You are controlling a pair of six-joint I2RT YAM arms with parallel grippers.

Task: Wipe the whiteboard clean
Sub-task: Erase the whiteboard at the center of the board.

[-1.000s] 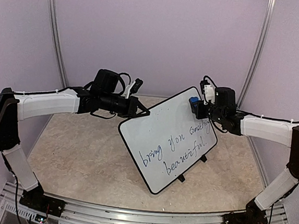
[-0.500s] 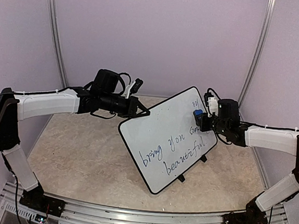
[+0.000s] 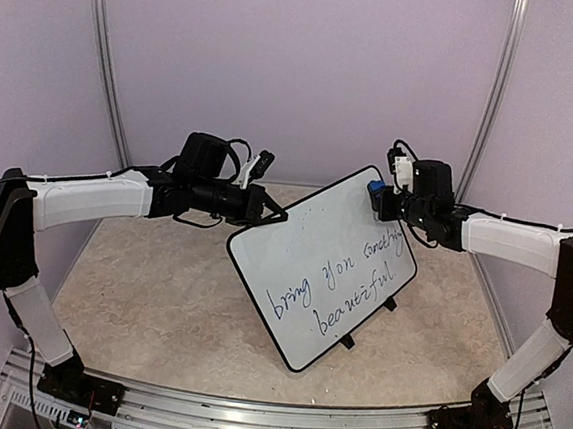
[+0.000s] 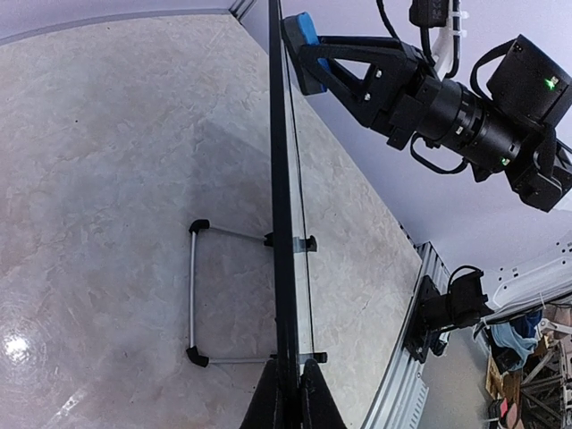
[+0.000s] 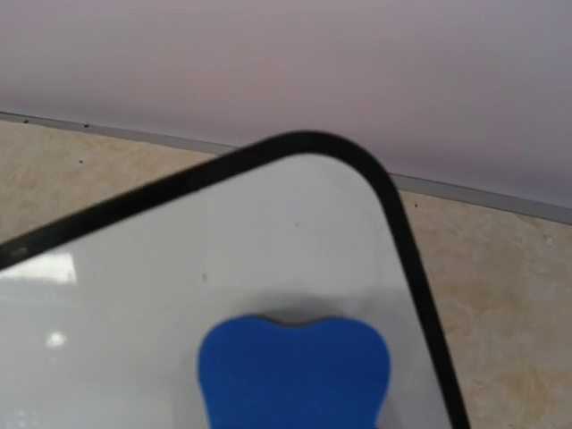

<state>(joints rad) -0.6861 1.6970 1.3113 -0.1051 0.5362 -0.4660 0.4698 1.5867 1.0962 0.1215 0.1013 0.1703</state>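
The whiteboard (image 3: pixel 322 268) stands tilted on the table, with blue handwriting across its lower half. My left gripper (image 3: pixel 272 216) is shut on its upper left edge; in the left wrist view the fingers (image 4: pixel 265 404) pinch the black rim of the board (image 4: pixel 279 179), seen edge-on. My right gripper (image 3: pixel 378 198) is shut on a blue eraser (image 3: pixel 373 192) and presses it on the board's top corner. In the right wrist view the eraser (image 5: pixel 293 371) lies flat on the white surface (image 5: pixel 223 241) just inside the rounded corner. It also shows in the left wrist view (image 4: pixel 301 29).
The board's wire stand (image 4: pixel 192 295) rests on the beige tabletop behind it, and two black clip feet (image 3: pixel 391 304) show at its lower edge. Purple walls close in the back and sides. A metal rail (image 3: pixel 249 412) runs along the near edge.
My right gripper slid the eraser down the board's right side, then back up to the top corner. The left gripper and the board have not moved.
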